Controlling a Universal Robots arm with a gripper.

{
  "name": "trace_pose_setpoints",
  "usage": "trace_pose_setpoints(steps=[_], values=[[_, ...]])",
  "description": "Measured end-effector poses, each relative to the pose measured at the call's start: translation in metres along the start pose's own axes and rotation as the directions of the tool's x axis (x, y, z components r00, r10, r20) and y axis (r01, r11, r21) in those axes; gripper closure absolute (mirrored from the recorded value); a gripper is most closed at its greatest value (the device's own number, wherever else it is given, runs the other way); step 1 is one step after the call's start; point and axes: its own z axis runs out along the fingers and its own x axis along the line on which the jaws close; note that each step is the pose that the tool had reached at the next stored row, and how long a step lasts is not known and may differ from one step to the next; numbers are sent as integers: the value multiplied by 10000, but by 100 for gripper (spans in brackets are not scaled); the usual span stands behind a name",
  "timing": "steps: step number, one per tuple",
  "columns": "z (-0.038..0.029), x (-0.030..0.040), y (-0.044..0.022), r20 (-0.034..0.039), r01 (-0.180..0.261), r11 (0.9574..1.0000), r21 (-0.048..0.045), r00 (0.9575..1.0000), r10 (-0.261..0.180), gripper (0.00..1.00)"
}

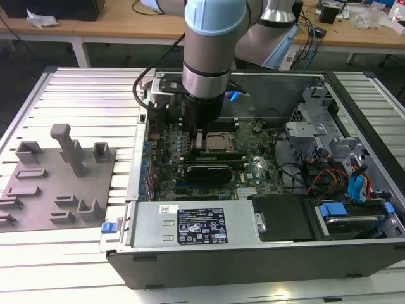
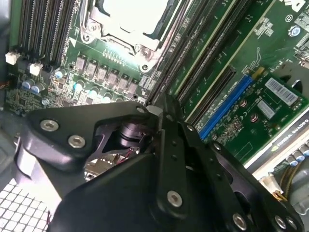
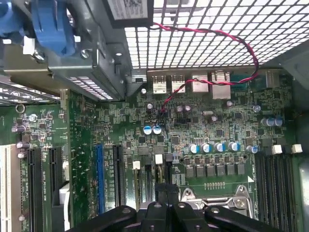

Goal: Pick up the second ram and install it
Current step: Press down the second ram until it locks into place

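The gripper (image 1: 198,136) hangs low inside the open computer case (image 1: 253,259), just above the motherboard (image 1: 253,168). In the exterior view it sits at the left edge of the square silver CPU socket (image 1: 220,142), touching or almost touching the board there. The claw is closed, but whether it is clamped on anything cannot be told from these views.

In the second wrist view the gripper (image 2: 154,108) points down at the long dark memory slots (image 2: 203,53) that run beside the CPU socket (image 2: 130,19). In the first wrist view the gripper (image 3: 164,186) meets the board among slots next to the CPU socket (image 3: 217,203).

The second ram cannot be made out for certain. No green stick shows clear of the claw, so its place and look stay unclear.

At the exterior view's left, well apart from the claw, 1 grey fixture plate (image 1: 57,183) with pegs lies on the table.
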Motion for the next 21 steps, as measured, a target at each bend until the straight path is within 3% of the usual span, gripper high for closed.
trace_pose_setpoints(steps=[2,4,6,8,11,13,15,21], values=[[8,0,-1,6,-1,10000,3,10000,1,89],[-33,-5,-1,39,2,10000,17,10000,-2,89],[-90,-6,-18,25,2,10000,5,10000,-2,89],[-95,-8,-79,21,2,10000,-9,10000,-2,89],[-108,-21,-319,18,-2,10000,-99,10000,2,89],[-137,-24,-362,18,-3,9999,-104,10000,3,89],[-249,-27,-358,16,-3,9999,-104,10000,4,89],[-502,-36,-343,18,-3,9999,-104,10000,3,89]])
